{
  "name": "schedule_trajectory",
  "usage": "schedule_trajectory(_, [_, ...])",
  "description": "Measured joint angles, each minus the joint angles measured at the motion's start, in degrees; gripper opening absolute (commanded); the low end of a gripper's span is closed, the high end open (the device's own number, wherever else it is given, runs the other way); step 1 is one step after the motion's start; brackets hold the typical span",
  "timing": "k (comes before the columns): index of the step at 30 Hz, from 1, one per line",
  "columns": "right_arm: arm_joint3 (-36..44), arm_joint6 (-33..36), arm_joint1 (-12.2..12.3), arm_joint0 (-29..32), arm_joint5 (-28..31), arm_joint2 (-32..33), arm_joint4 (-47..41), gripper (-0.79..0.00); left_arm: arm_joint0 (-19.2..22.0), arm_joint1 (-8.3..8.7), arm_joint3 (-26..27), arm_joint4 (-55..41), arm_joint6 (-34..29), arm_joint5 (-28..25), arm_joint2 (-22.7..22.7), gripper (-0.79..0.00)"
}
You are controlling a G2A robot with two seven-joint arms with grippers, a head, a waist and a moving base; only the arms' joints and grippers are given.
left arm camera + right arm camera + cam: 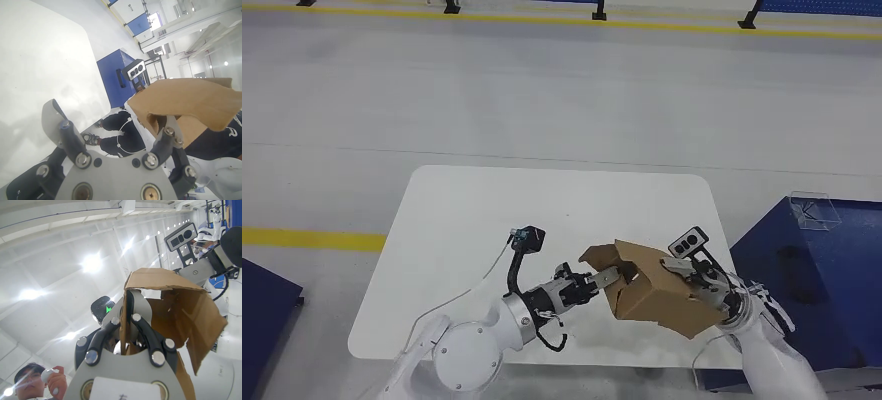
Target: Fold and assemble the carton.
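Right gripper's (pixel 125 306) jaws pinch a wall of the carton (pixel 667 295), held up over the table's (pixel 542 210) near corner (looks airborne). Left gripper (pixel 113 123) is spread wide, one finger (pixel 173 125) tucked under a flap (pixel 189 98); I'd push slowly along the crease.

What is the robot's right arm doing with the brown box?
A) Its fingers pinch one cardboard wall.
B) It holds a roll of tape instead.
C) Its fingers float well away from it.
A: the right fingers clamp a wall of the box, one on each side.
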State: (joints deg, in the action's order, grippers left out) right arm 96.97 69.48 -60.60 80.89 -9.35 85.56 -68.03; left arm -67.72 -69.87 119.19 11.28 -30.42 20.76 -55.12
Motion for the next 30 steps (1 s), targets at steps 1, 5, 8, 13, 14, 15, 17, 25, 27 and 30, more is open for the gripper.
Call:
schedule_trajectory(1, [0.12,-0.18,0.02,0.18,0.45,0.27,0.42,-0.785,0.04,-0.06,0.07,-0.05,0.41,0.19,-0.07,0.000])
schedule_trajectory(5, [0.48,-1.00,0.13,0.79,1.70,1.37,2.44,-0.785,-1.62,-0.13,1.81,-1.06,4.00,-0.10,-1.86,0.000])
schedule_trajectory(8, [0.90,-1.29,0.18,1.10,2.03,1.75,3.57,-0.785,-5.35,-0.23,4.46,-3.94,10.73,-2.40,-4.75,0.000])
schedule_trajectory(13, [1.67,-1.87,0.11,1.58,2.70,0.90,5.65,-0.785,-9.28,0.20,6.59,-3.72,11.16,-7.82,-6.85,0.000])
schedule_trajectory(14, [1.76,-1.91,0.09,1.61,2.75,0.70,5.90,-0.785,-9.59,0.27,6.90,-3.05,10.66,-8.19,-6.74,0.000])
schedule_trajectory(15, [1.89,-1.95,0.08,1.62,2.83,0.48,6.38,-0.785,-9.78,0.35,7.27,-1.77,9.91,-8.32,-6.37,0.000])
schedule_trajectory(17, [2.10,-2.06,0.06,1.65,3.08,0.29,7.07,-0.785,-9.86,0.41,7.74,0.62,9.39,-7.68,-5.70,0.000])
schedule_trajectory(25, [2.14,-2.30,0.01,1.71,3.00,0.33,7.04,-0.785,-7.64,-0.10,7.63,9.57,8.76,0.42,-1.34,0.000])
schedule_trajectory(27, [2.01,-2.36,-0.01,1.64,2.85,0.41,6.68,-0.785,-6.77,-0.25,6.81,9.34,7.81,0.58,-0.93,0.000])
schedule_trajectory(30, [1.93,-2.17,-0.06,1.65,2.05,0.25,5.82,-0.785,-5.57,-0.38,5.50,10.24,5.82,1.00,-0.05,0.000])
